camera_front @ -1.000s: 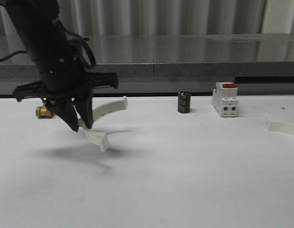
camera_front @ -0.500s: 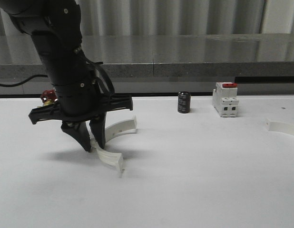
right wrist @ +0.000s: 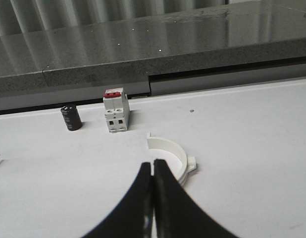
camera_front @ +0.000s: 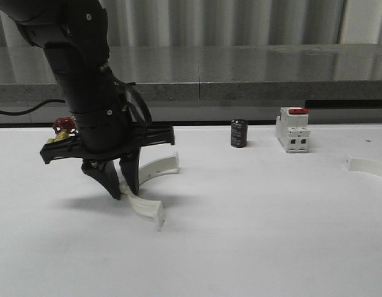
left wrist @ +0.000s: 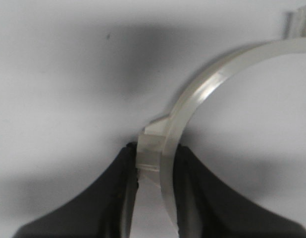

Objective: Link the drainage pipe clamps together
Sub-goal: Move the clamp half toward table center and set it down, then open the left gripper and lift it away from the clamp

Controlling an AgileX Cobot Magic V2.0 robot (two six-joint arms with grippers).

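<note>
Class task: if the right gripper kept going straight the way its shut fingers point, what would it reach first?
Most likely the dark stone ledge behind the table; depth is hard to judge, so it may touch the table first.

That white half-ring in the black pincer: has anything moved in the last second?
Yes. The left pincer, shut on the half-ring, carried it rightward and down toward the table. The other half-ring, the breaker and the black cylinder stayed put.
</note>
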